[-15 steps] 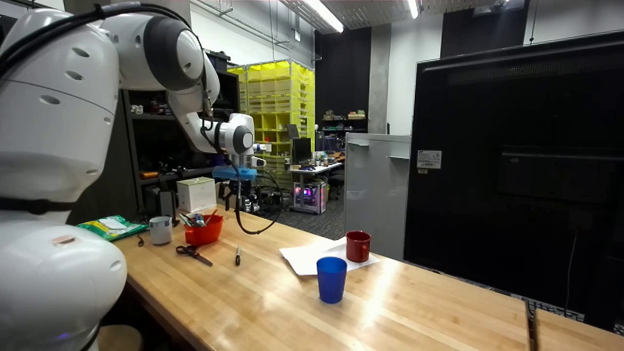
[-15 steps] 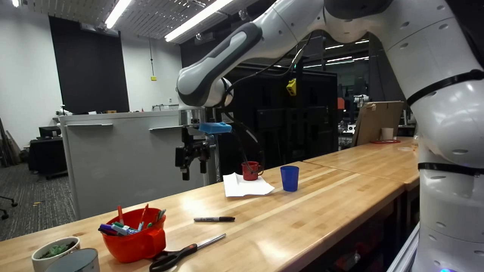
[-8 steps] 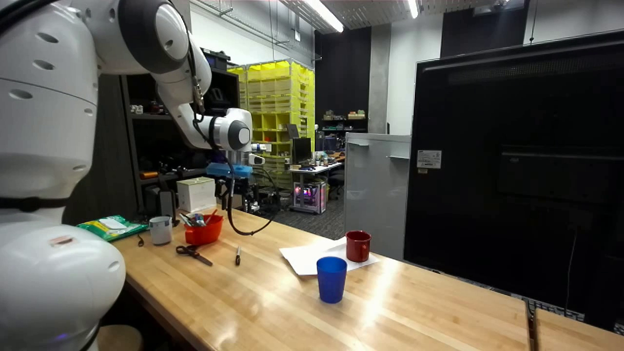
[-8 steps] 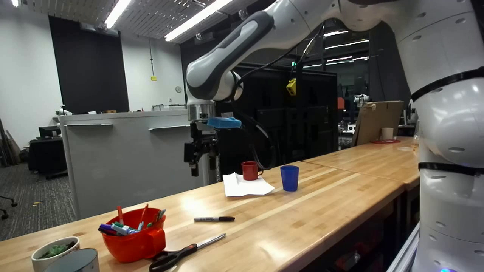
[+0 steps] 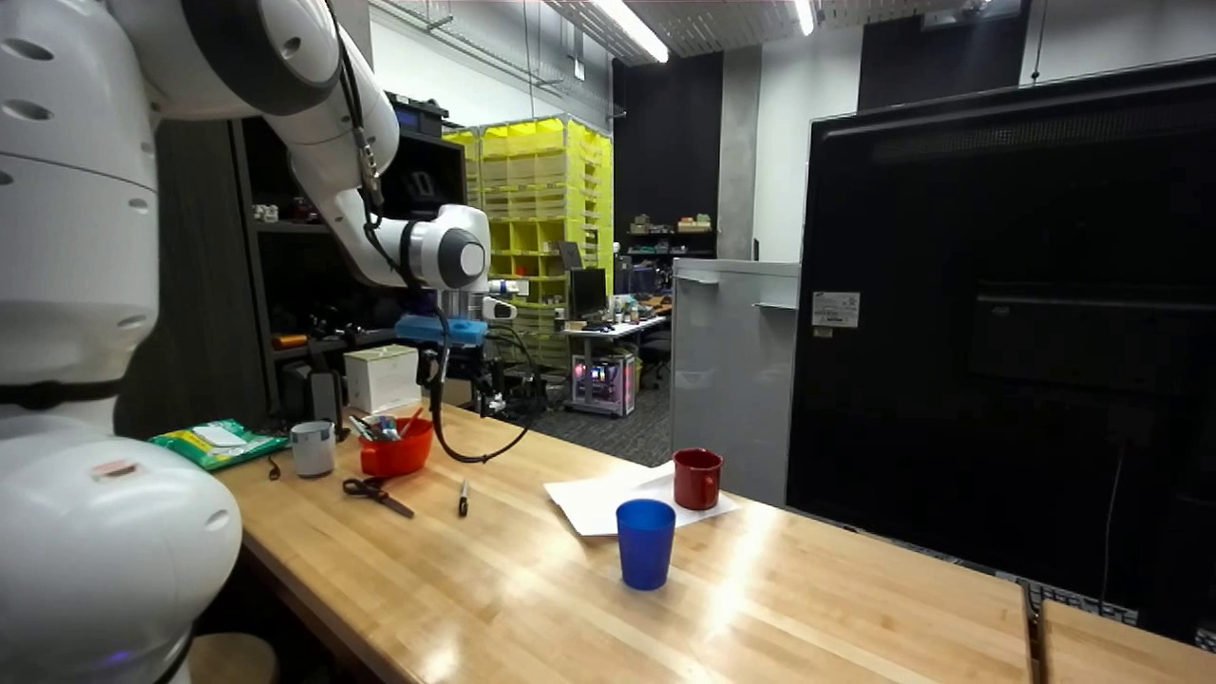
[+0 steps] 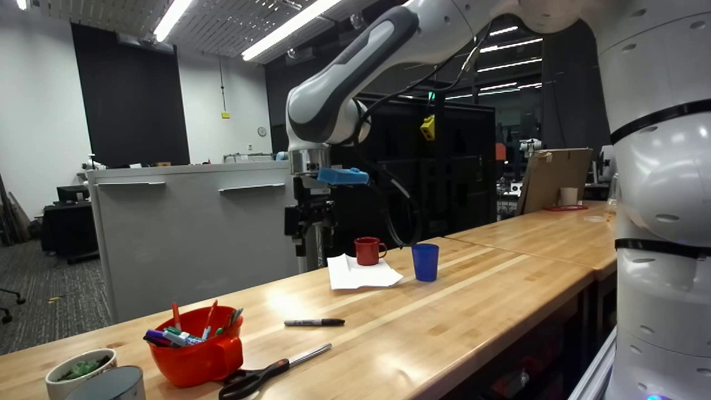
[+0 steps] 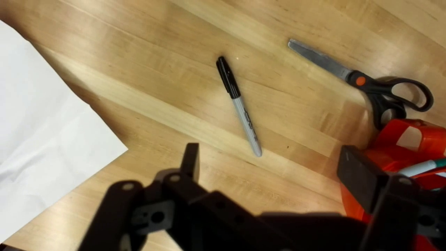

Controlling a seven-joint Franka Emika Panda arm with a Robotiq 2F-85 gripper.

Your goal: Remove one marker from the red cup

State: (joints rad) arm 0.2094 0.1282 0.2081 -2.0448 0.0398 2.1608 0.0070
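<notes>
The bright red cup (image 5: 399,456) stands on the table with several markers and pens (image 5: 380,427) poking out of its top. It also shows in an exterior view (image 6: 194,364) and partly at the right edge of the wrist view (image 7: 390,157), where one finger covers part of it. A white marker with a green end (image 7: 418,168) shows inside it. A black-capped grey marker (image 7: 244,111) lies on the table, also seen in both exterior views (image 6: 314,322) (image 5: 464,499). My gripper (image 7: 271,158) is open and empty, high above the table (image 6: 314,241).
Black-handled scissors (image 6: 272,372) lie beside the red cup. A grey mug (image 5: 313,449) and a potted plant (image 6: 80,368) stand near it. White paper (image 6: 361,275) holds a dark red mug (image 6: 367,251), with a blue cup (image 6: 425,262) beside it.
The arm has drawn back: the gripper has shifted right and slightly up in an exterior view, away from the red cup there. Cup, markers and other objects have not moved.
</notes>
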